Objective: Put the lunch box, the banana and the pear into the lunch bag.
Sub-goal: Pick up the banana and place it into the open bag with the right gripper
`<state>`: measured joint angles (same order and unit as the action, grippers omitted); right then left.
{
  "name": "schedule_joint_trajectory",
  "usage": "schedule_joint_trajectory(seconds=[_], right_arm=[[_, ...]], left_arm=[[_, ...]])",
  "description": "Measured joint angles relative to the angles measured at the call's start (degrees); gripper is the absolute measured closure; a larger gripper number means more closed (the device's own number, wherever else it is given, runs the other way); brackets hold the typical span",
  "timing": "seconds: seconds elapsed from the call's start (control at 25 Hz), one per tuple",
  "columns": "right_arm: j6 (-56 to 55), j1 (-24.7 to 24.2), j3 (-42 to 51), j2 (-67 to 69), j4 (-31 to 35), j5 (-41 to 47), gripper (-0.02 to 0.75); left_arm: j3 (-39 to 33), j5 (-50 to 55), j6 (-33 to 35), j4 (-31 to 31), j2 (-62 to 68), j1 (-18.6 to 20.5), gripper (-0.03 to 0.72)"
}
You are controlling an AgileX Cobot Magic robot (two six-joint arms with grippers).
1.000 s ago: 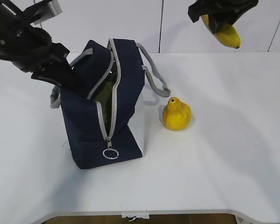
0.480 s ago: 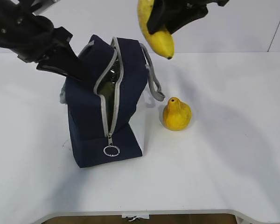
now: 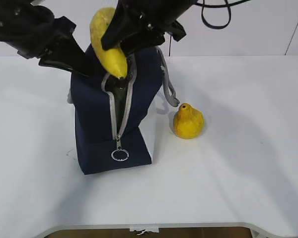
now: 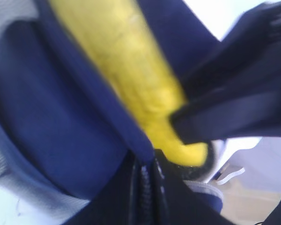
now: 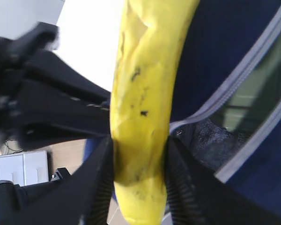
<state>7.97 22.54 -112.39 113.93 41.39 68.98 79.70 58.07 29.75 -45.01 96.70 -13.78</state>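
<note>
R pincer (image 3: pixel 123 37) clamped on banana (image 3: pixel 108 43), jaws either side of its middle in the R wrist view; fruit hangs tip-down, tip right at the zip opening of the bag (image 3: pixel 111 116). Held steep presumably so it can slide in lengthwise; slot is narrow.

L pincer (image 3: pixel 72 59) pinched shut on the bag's top edge, on its own side of the slot, prob. to hold the mouth open and steady the bag. Fabric fills the L wrist view; exact bite point unclear.

Pale green showing through the slot below the R pincer: likely the box (image 5: pixel 253 101) lid, so box seems already inside.

Pear (image 3: pixel 188 121) on worktop (image 3: pixel 238 173), beside the bag, well below and outboard of the R pincer, untouched.

Vs 1 s ago: R pincer + banana have come from far upper right, across to above the slot. Bag pulled more upright, opening wider. Pear same spot.
</note>
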Motion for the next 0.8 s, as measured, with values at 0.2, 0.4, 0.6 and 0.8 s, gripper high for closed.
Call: schedule_joint_trajectory(seconds=[0.2, 0.4, 0.6, 0.8], right_arm=[[1.0, 0.0, -0.2, 4.0, 0.5, -0.4, 0.471], [1.0, 0.0, -0.3, 7.6, -5.1, 0.4, 0.471], [1.0, 0.0, -0.2, 8.3, -7.7, 0.6, 0.472], [1.0, 0.0, -0.2, 8.3, -7.8, 1.0, 0.332]], left_arm=[[0.0, -1.2, -0.9, 1.0, 0.0, 0.3, 0.676], [0.0, -1.5, -1.1, -0.1, -0.1, 0.3, 0.676], [0.0, -2.0, -1.1, -0.8, -0.1, 0.3, 0.676], [0.0, -2.5, -1.1, -0.9, -0.1, 0.3, 0.676]])
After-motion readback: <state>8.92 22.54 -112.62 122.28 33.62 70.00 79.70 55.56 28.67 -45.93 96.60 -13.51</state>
